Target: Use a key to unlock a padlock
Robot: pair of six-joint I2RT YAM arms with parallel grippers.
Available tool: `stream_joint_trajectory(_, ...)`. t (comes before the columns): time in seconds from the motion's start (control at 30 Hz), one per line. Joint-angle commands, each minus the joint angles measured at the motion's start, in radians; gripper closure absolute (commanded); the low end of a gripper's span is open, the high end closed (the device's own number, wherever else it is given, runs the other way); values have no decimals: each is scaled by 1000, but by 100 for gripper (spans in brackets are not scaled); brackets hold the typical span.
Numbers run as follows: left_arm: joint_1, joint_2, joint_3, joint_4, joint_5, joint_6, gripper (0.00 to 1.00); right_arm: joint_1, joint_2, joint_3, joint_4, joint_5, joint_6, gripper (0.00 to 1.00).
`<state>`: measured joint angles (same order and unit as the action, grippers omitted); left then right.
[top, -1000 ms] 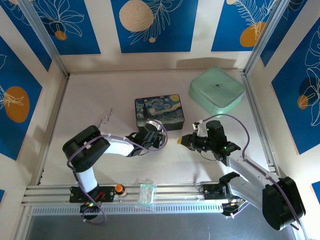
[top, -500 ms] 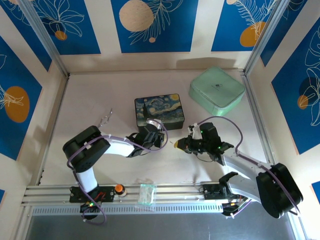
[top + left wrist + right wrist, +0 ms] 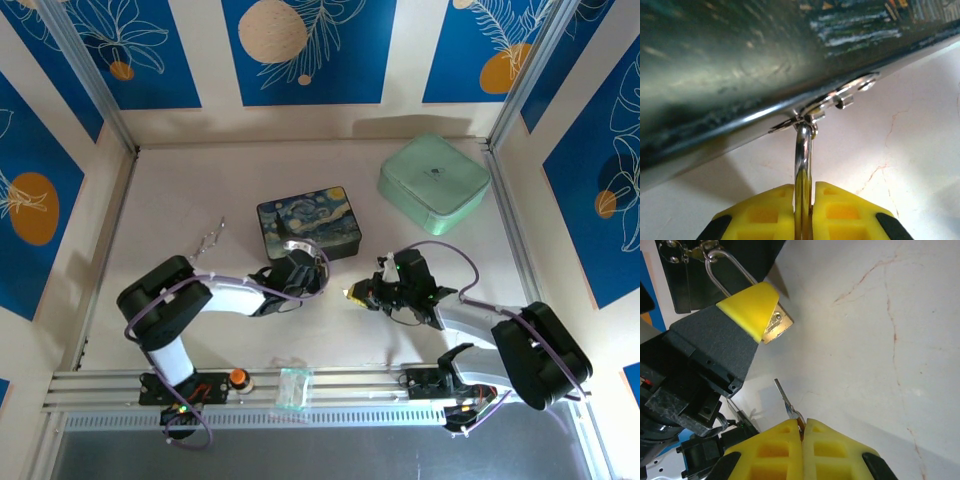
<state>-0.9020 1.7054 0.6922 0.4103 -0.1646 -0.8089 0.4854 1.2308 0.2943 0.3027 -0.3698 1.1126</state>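
Note:
The brass padlock (image 3: 776, 325) hangs by its silver shackle (image 3: 802, 155) from the clasp (image 3: 840, 97) on the starry-night box (image 3: 308, 222). My left gripper (image 3: 804, 187) is shut on the padlock, and its yellow pads cover most of the brass body. In the top view this gripper (image 3: 300, 268) sits at the box's near edge. My right gripper (image 3: 803, 422) is shut on the small silver key (image 3: 785, 397). The key's blade points up toward the padlock's bottom face, a short gap below it. From above, the right gripper (image 3: 355, 293) is just right of the left one.
A mint-green case (image 3: 432, 180) lies at the back right. A small metal ring with keys (image 3: 210, 238) lies left of the box. A clear plastic packet (image 3: 295, 388) and an orange knob (image 3: 238, 377) rest on the front rail.
The right gripper has moved left with the key, closing on the padlock. The box has shifted left and turned slightly, pulled along with the left gripper.

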Motion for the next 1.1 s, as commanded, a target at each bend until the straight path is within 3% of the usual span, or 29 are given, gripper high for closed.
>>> stream_joint_trajectory(0.0,-5,-68,-13,-25,-36,-115,97,7,9,11,24,-8,24,100)
stream_joint_trajectory(0.17,-6,-71,-47,100,8,-240,95,9,30,-4,104,-34,82,100)
stream_joint_trajectory(0.33,-6,-70,-39,79,-8,-257,92,19,91,-4,216,-74,139,100)
stream_joint_trajectory(0.6,-6,-40,-116,205,-34,-332,80,28,102,8,176,-56,103,100)
stream_joint_trajectory(0.73,-9,-35,-111,196,-36,-343,86,32,132,15,191,-65,108,100)
stream_joint_trajectory(0.93,-17,-80,-134,191,-60,-365,84,36,208,23,284,-95,139,100)
stream_joint_trajectory(1.07,-18,-100,-138,183,-58,-400,91,40,252,26,363,-121,155,100)
